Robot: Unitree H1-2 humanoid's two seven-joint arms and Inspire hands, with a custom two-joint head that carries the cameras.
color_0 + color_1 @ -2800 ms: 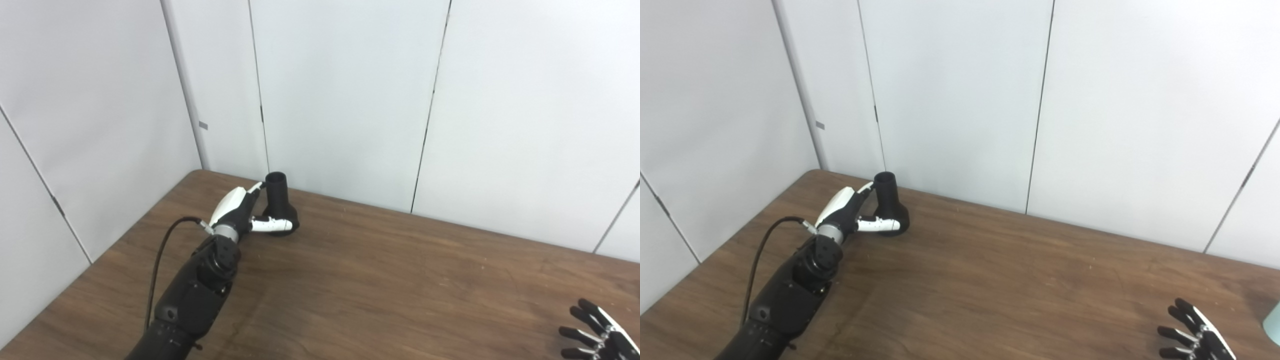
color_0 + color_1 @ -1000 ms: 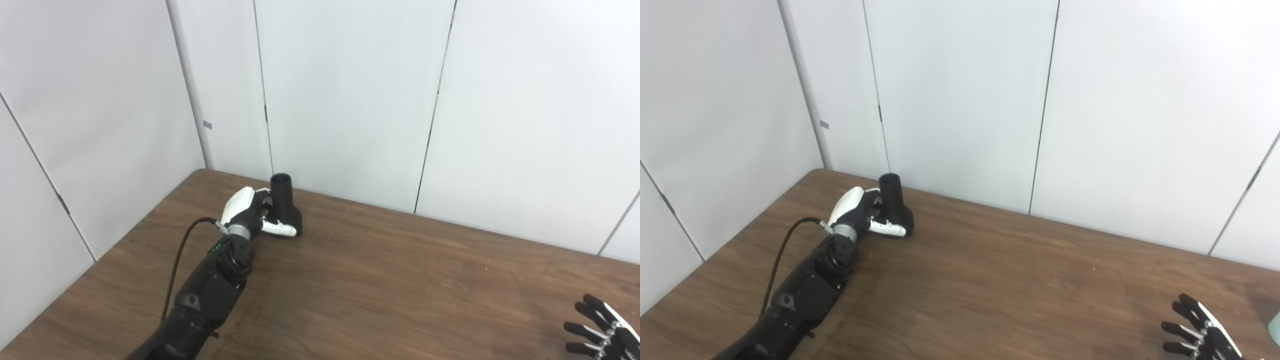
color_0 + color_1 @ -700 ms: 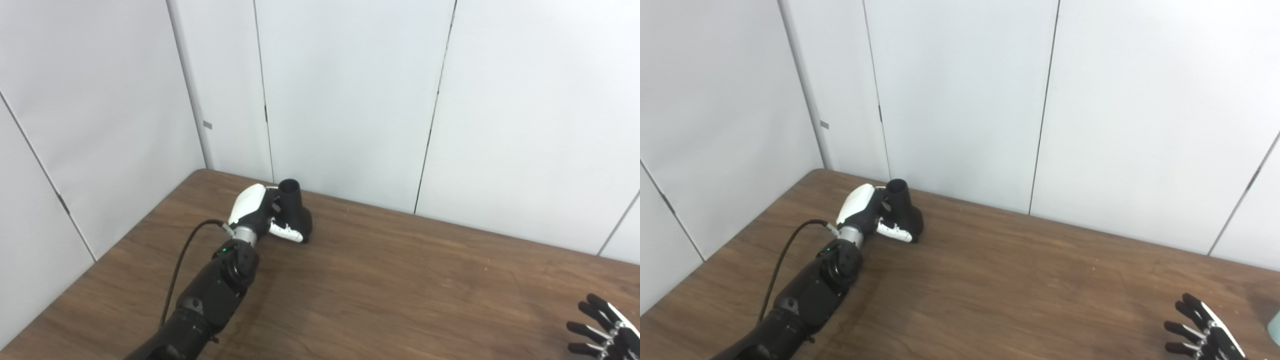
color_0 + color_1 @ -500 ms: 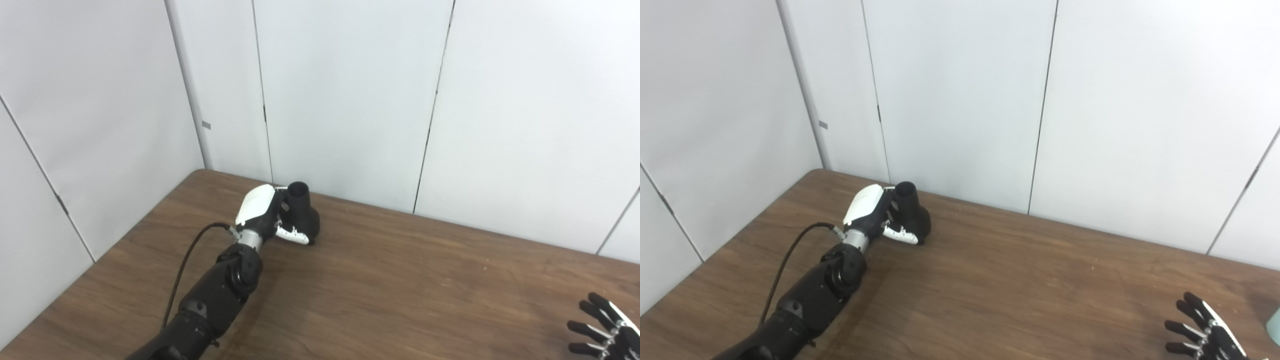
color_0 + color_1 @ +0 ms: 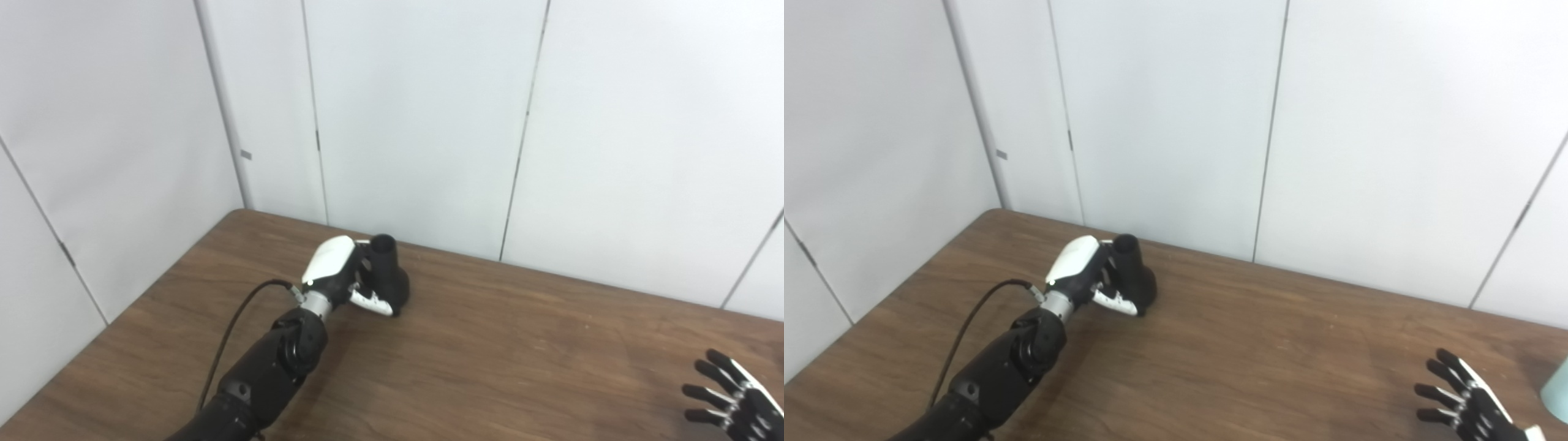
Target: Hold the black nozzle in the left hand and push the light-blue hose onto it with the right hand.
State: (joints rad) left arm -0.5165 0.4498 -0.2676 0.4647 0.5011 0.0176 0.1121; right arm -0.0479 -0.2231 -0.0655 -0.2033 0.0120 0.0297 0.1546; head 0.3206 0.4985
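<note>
Across the brown tabletop (image 5: 490, 361) my left arm reaches far toward the back wall, cable looping off the wrist. My left hand (image 5: 340, 274) is wrapped around the black nozzle (image 5: 390, 275), which stands with its round opening up. At the near right corner my right hand (image 5: 1467, 398) hovers empty, fingers spread. Only a sliver of the light-blue hose (image 5: 1557, 384) shows beside it at the frame edge.
</note>
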